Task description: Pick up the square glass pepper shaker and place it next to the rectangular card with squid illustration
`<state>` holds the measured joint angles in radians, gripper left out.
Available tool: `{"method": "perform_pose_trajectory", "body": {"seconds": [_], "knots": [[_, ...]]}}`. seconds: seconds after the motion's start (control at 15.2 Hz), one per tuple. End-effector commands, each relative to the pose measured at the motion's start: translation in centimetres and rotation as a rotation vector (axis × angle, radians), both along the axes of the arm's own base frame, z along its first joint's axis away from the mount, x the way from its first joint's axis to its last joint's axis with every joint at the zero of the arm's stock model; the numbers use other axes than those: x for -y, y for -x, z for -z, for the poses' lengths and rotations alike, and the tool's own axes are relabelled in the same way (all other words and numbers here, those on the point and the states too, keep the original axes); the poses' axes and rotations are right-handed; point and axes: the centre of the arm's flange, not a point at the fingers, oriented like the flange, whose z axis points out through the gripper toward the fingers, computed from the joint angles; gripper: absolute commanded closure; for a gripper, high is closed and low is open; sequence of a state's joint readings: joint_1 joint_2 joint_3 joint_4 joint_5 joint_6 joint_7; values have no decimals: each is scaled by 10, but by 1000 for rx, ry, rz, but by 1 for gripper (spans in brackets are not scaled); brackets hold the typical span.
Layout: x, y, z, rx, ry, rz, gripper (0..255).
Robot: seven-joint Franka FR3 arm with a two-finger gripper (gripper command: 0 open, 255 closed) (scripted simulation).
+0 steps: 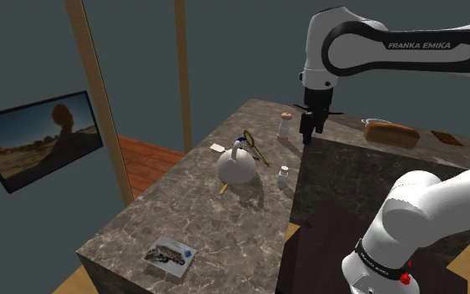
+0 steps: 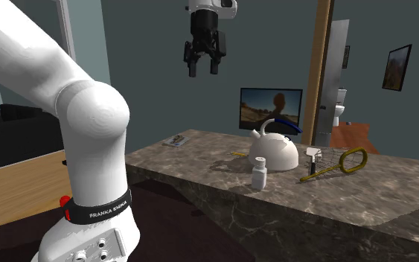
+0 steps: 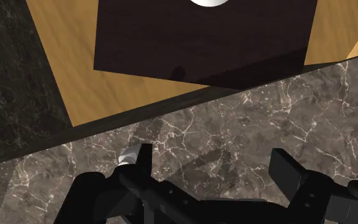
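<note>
Black pincer (image 2: 203, 71) fingers apart, empty, high over marble bench (image 1: 187, 213) | white-capped pepper shaker (image 1: 284, 175) upright near bench edge, below pincer, just outside one finger: descend with small offset | squid card (image 1: 171, 255) at bench's far end, well apart

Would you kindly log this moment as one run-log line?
gripper: open, empty, high above counter | small shaker: upright beside kettle, untouched | card: on counter, far from shaker
</note>
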<state>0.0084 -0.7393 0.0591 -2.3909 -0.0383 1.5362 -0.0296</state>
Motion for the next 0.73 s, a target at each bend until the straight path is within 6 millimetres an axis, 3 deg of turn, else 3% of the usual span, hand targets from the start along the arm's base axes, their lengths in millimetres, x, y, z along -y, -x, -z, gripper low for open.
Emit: {"method": "perform_pose_trajectory", "body": {"seconds": [0.0, 0.66], "knots": [[0, 0, 0, 0, 0, 0, 0], [62, -66, 101, -12, -37, 58, 0]]}}
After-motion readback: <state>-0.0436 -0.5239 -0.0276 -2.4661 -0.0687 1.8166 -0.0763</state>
